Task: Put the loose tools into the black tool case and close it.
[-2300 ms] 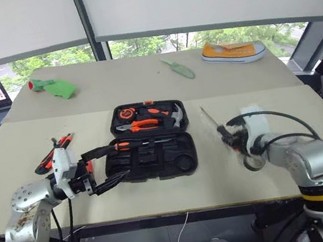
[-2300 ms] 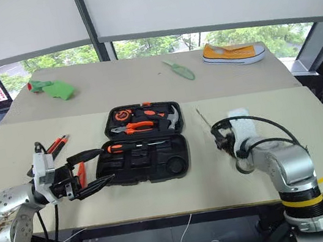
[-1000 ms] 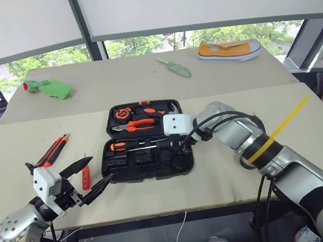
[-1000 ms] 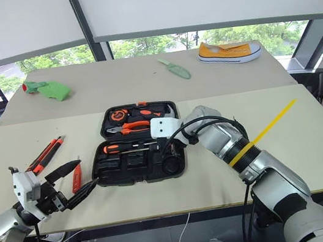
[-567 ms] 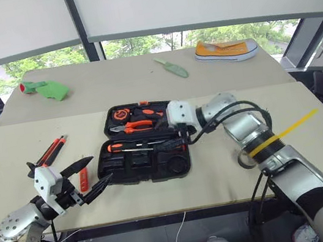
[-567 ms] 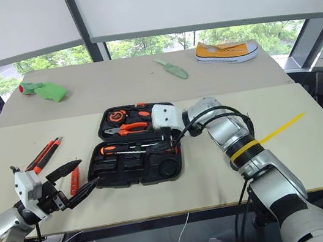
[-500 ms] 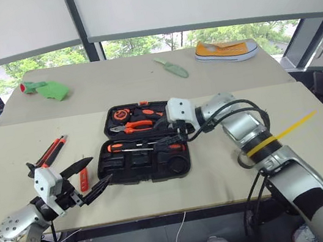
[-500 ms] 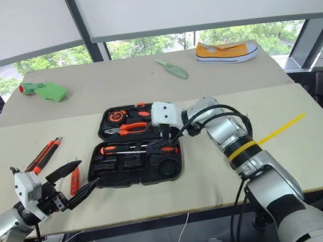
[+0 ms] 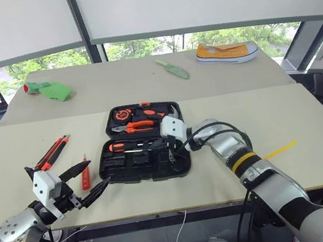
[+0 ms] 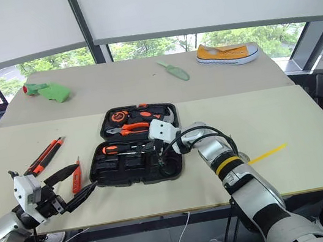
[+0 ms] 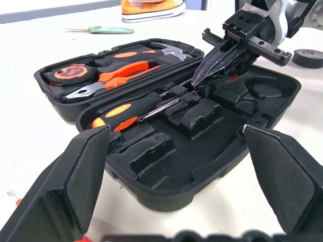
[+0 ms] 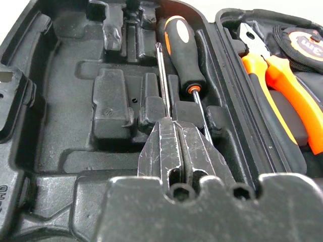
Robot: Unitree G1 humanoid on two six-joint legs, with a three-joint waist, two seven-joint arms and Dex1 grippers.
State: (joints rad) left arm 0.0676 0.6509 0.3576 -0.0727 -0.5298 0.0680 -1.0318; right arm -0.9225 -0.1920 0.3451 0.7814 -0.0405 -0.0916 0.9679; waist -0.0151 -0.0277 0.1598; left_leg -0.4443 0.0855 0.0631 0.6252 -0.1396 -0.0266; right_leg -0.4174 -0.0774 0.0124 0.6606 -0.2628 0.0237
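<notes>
The black tool case [image 9: 144, 145] lies open in the middle of the table [image 9: 312, 133], tray half nearest the robot and lid half behind it, so its moulded slots face up for loading. Nearest, the left gripper [image 9: 90, 177] hovers level off the case's front left corner, its fingers spread wide and empty, probably waiting its turn. Just past it lies a short orange tester screwdriver [image 9: 84, 175], and further left a pair of orange-and-black tools [image 9: 51, 152], not yet stowed. The right arm reaches across from the right, elbow bent, tilting its gripper [image 9: 169, 151] down into the tray. Its jaws are pressed together on the butt end of a thin screwdriver shaft [image 12: 161, 80], seemingly seating it in its slot alongside the orange-handled screwdriver [image 12: 182, 54] already stowed. Behind, the lid half holds pliers [image 9: 139, 125] and a tape measure [image 9: 122, 113].
</notes>
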